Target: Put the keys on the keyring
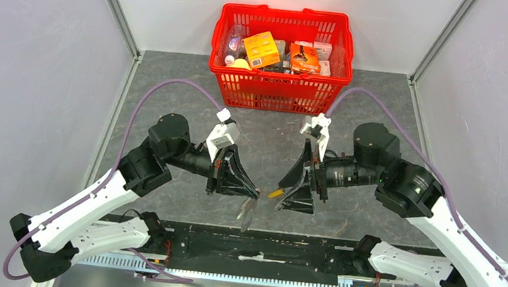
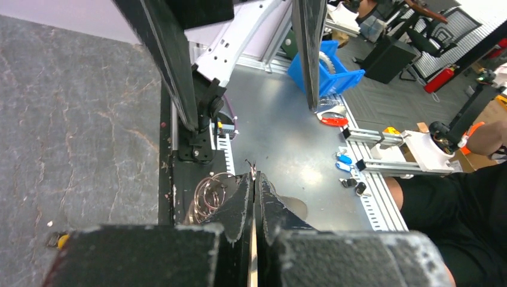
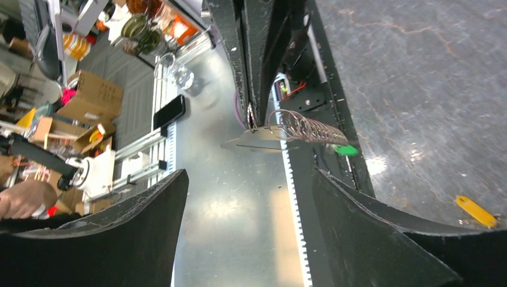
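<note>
- The table (image 1: pixel 171 92) is a dark grey, stone-like surface. A metal rail runs along its near edge, where both arm bases are fixed.
- The red plastic basket (image 1: pixel 278 92) stands at the far edge of the table, in the middle. It is full of small boxes and packets and is well apart from both arms.
- The left gripper (image 2: pixel 254 185) points towards the middle of the table, near the front rail. Its two fingers are pressed together, and the thin wire of the keyring is pinched between their tips.
- The right gripper (image 3: pixel 248 182) faces the left one from the other side. Its fingers stand wide apart with nothing between them, and it touches neither the ring nor a key.
- The keyring (image 3: pixel 305 128) hangs from the tips of the left gripper, above the front rail and between the two grippers. In the right wrist view its coiled, spring-like stretch reaches away from the pinched point towards the table.
- The green key (image 3: pixel 345 150) is at the far end of that coiled stretch, touching it or just beside it. I cannot tell whether it is threaded on the wire.
- The yellow key (image 1: pixel 276 193) lies flat on the table, between the two grippers and close to the right one. It is apart from the keyring.
</note>
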Robot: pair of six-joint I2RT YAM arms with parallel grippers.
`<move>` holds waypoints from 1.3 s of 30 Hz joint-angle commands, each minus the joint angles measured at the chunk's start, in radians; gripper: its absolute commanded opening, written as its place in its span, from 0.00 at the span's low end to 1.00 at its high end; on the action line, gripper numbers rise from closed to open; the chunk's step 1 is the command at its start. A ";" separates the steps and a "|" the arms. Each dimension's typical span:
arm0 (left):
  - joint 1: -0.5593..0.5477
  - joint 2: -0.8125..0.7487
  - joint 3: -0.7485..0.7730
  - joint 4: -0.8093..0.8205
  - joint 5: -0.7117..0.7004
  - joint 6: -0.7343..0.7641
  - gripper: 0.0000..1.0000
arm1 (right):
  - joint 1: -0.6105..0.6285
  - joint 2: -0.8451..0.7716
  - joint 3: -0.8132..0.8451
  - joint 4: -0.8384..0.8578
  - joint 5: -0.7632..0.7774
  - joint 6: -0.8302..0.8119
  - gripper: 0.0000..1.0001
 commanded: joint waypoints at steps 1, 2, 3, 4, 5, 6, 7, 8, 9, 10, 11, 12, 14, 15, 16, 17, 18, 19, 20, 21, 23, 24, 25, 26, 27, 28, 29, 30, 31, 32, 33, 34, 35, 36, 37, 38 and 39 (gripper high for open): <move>-0.005 -0.007 -0.008 0.171 0.085 -0.099 0.02 | 0.096 0.031 0.051 0.057 0.059 -0.030 0.82; -0.005 -0.006 -0.013 0.190 0.096 -0.114 0.02 | 0.112 0.036 0.057 0.055 0.080 -0.038 0.81; -0.005 -0.006 -0.019 0.205 0.101 -0.123 0.02 | 0.126 0.044 0.069 0.049 0.091 -0.047 0.81; -0.005 -0.005 -0.021 0.227 0.109 -0.127 0.02 | 0.138 0.051 0.087 0.038 0.102 -0.058 0.80; -0.005 -0.004 -0.023 0.233 0.114 -0.133 0.02 | 0.149 0.056 0.101 0.029 0.119 -0.066 0.79; -0.005 -0.004 -0.023 0.236 0.120 -0.135 0.02 | 0.158 0.060 0.116 0.021 0.133 -0.075 0.78; -0.005 -0.003 -0.023 0.238 0.127 -0.137 0.02 | 0.164 0.062 0.127 0.013 0.150 -0.081 0.77; -0.005 -0.003 -0.025 0.240 0.131 -0.138 0.02 | 0.169 0.064 0.139 0.004 0.161 -0.088 0.75; -0.005 -0.005 -0.025 0.241 0.134 -0.140 0.02 | 0.173 0.068 0.151 -0.009 0.173 -0.096 0.74; -0.005 -0.006 -0.027 0.244 0.138 -0.140 0.02 | 0.175 0.069 0.160 -0.016 0.179 -0.100 0.72; -0.005 -0.008 -0.030 0.249 0.146 -0.141 0.02 | 0.179 0.069 0.165 -0.019 0.186 -0.102 0.71; -0.005 -0.010 -0.033 0.257 0.150 -0.146 0.02 | 0.182 0.069 0.167 -0.020 0.191 -0.105 0.69; -0.005 -0.009 -0.039 0.278 0.161 -0.157 0.02 | 0.187 0.069 0.172 -0.020 0.196 -0.107 0.67; -0.005 -0.008 -0.043 0.289 0.164 -0.163 0.02 | 0.189 0.071 0.174 -0.020 0.196 -0.107 0.66; -0.005 -0.005 -0.045 0.301 0.167 -0.170 0.02 | 0.192 0.073 0.178 -0.020 0.199 -0.107 0.65; -0.005 0.000 -0.044 0.312 0.173 -0.176 0.02 | 0.195 0.077 0.183 -0.021 0.202 -0.107 0.63; -0.005 0.006 -0.043 0.322 0.178 -0.182 0.02 | 0.197 0.084 0.190 -0.021 0.206 -0.107 0.62; -0.005 0.011 -0.041 0.329 0.178 -0.187 0.02 | 0.203 0.091 0.195 -0.025 0.208 -0.107 0.61; -0.005 0.014 -0.038 0.335 0.183 -0.192 0.02 | 0.207 0.099 0.207 -0.031 0.211 -0.109 0.60; -0.005 0.019 -0.036 0.343 0.185 -0.196 0.02 | 0.213 0.107 0.214 -0.033 0.214 -0.110 0.59; -0.005 0.024 -0.036 0.364 0.188 -0.210 0.02 | 0.228 0.116 0.228 -0.038 0.223 -0.114 0.55; -0.005 0.025 -0.034 0.370 0.188 -0.211 0.02 | 0.234 0.119 0.231 -0.038 0.224 -0.115 0.55; -0.005 0.027 -0.035 0.372 0.187 -0.213 0.02 | 0.240 0.122 0.234 -0.038 0.229 -0.116 0.54; -0.005 0.028 -0.036 0.375 0.187 -0.217 0.02 | 0.245 0.123 0.236 -0.038 0.232 -0.116 0.54; -0.005 0.030 -0.037 0.379 0.188 -0.217 0.02 | 0.250 0.124 0.236 -0.037 0.234 -0.118 0.53; -0.005 0.030 -0.039 0.379 0.186 -0.219 0.02 | 0.253 0.126 0.236 -0.037 0.236 -0.118 0.53; -0.005 0.031 -0.040 0.381 0.184 -0.220 0.02 | 0.258 0.129 0.235 -0.035 0.237 -0.117 0.52; -0.005 0.032 -0.040 0.381 0.184 -0.221 0.02 | 0.264 0.131 0.237 -0.034 0.239 -0.117 0.51; -0.005 0.032 -0.042 0.381 0.184 -0.221 0.02 | 0.269 0.136 0.239 -0.034 0.239 -0.116 0.50; -0.005 0.032 -0.042 0.381 0.182 -0.222 0.02 | 0.273 0.141 0.240 -0.034 0.240 -0.116 0.49; -0.005 0.030 -0.040 0.381 0.180 -0.221 0.02 | 0.277 0.143 0.242 -0.035 0.241 -0.115 0.49; -0.005 0.031 -0.040 0.381 0.180 -0.221 0.02 | 0.282 0.147 0.242 -0.035 0.242 -0.115 0.48; -0.005 0.030 -0.040 0.381 0.177 -0.222 0.02 | 0.287 0.148 0.244 -0.035 0.246 -0.115 0.47; -0.005 0.031 -0.040 0.380 0.175 -0.222 0.02 | 0.292 0.152 0.247 -0.034 0.250 -0.115 0.46; -0.005 0.031 -0.039 0.381 0.175 -0.222 0.02 | 0.296 0.155 0.251 -0.033 0.252 -0.115 0.44; -0.005 0.030 -0.040 0.381 0.175 -0.222 0.02 | 0.301 0.158 0.255 -0.035 0.252 -0.115 0.43; -0.005 0.031 -0.040 0.381 0.175 -0.222 0.02 | 0.307 0.160 0.258 -0.033 0.253 -0.114 0.42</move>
